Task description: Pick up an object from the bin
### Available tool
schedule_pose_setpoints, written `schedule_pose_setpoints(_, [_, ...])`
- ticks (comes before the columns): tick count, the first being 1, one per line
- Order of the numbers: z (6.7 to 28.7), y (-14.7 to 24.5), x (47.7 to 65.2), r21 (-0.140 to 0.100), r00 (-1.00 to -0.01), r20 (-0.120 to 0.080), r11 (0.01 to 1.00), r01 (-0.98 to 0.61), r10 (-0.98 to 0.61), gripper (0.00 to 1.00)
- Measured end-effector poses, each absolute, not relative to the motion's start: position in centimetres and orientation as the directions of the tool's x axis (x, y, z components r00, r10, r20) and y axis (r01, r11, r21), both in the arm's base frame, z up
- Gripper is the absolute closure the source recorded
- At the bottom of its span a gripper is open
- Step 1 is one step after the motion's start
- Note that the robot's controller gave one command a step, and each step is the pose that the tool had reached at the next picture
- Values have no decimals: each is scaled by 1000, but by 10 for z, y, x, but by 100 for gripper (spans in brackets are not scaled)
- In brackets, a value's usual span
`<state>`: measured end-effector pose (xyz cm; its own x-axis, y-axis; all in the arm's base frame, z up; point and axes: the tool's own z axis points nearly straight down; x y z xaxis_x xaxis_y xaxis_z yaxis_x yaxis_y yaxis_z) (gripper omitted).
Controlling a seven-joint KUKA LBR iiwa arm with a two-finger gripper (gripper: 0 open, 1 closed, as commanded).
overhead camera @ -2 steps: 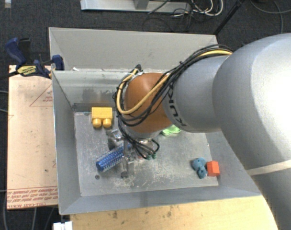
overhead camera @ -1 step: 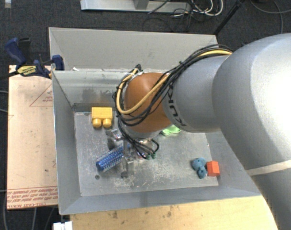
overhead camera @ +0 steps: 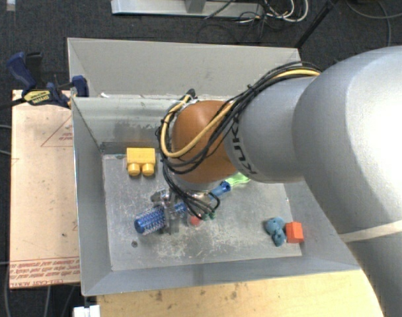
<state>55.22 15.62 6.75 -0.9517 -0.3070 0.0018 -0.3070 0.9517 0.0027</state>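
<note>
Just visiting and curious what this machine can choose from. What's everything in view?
bin: one, grey metal, centre.
yellow block: one, yellow, floor's far left.
ribbed roller: one, blue, near left.
small piece: one, red, right of roller.
blue piece: one, blue, under the wrist, partly hidden.
green piece: one, green, beside it, mostly hidden.
lump: one, teal-blue, near right.
cube: one, orange, beside the lump.
arm: one, silver, from the right.
wrist cover: one, orange, cabled.
jaws: one pair, metal, at the roller.
</note>
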Motion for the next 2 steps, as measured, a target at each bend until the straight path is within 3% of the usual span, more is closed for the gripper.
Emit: schedule_pose_setpoints(2, [152,157,554,1,-953,-6,953,-304,-304,100])
